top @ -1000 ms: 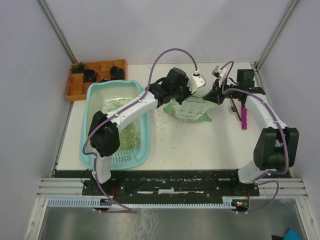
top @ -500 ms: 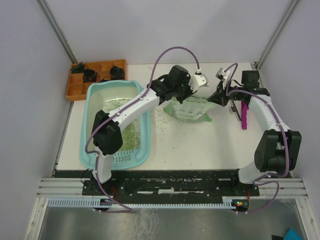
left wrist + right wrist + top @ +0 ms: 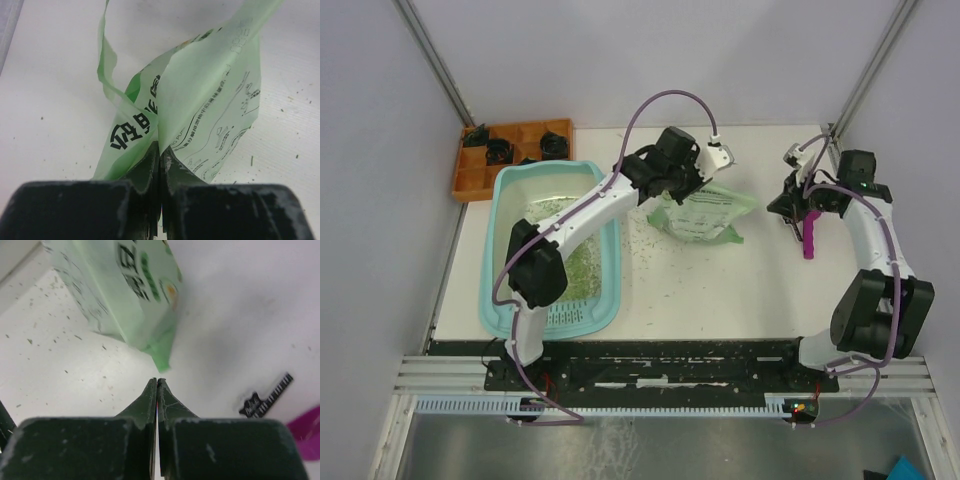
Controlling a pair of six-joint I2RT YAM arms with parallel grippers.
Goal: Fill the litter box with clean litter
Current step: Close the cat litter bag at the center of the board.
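Left claw [image 3: 159,150]: clamped on the top edge of the bag [image 3: 708,212].
Right claw [image 3: 156,386]: fingers together, holding nothing, near the magenta scoop [image 3: 808,240].
Litter box [image 3: 510,190]: left side of the bench [image 3: 720,290], beside the bag.
Litter [image 3: 575,268]: partly covers the box floor — some is scattered on the bench.

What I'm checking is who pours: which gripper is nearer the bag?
Left. The left gripper grips the bag; the right gripper is apart, right of it, shut.

White table [image 3: 720,290], litter box [image 3: 550,168], bag [image 3: 712,215], scoop [image 3: 809,241]
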